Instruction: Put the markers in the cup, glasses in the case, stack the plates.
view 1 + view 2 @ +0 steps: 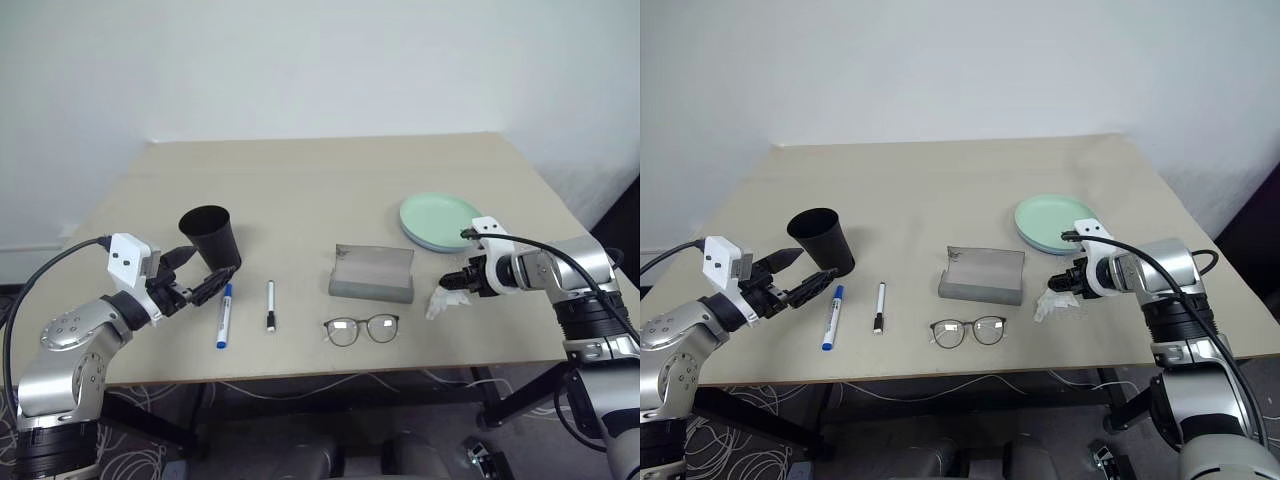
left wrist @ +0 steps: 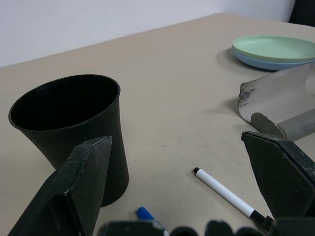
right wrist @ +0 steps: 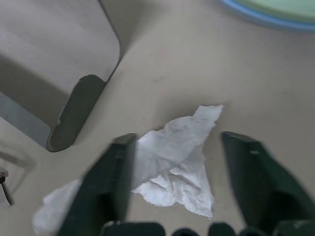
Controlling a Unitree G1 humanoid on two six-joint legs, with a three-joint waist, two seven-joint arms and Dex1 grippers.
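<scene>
Beige desk against a white wall, with the task's things spread along its near half. Black cup upright toward the left, mouth open and nothing visible inside. Just right of the cup, two markers lying flat and roughly parallel: blue-capped marker nearest the cup, thinner black-ended marker beside it, the two apart. Near mid-desk, grey-green case lying open, lid raised. Glasses just in front of the case at the near edge, lenses facing up, apart from the case. Right of the case, crumpled white tissue on the desk. Behind the tissue, the two plates already stacked: mint green plate on top of the light blue plate, whose rim peeks out underneath. Left gripper held low beside the cup and over the blue-capped marker's far end, jaws spread wide and released, grasping nothing; in the left wrist view the cup stands just past one finger and the black-ended marker lies between the two. Right gripper angled downward just above the tissue, jaws parted on either side of the tissue, with the paper between the fingers; cannot tell whether the paper is pinched or merely straddled. Case corner visible close beside the tissue in the right wrist view.
</scene>
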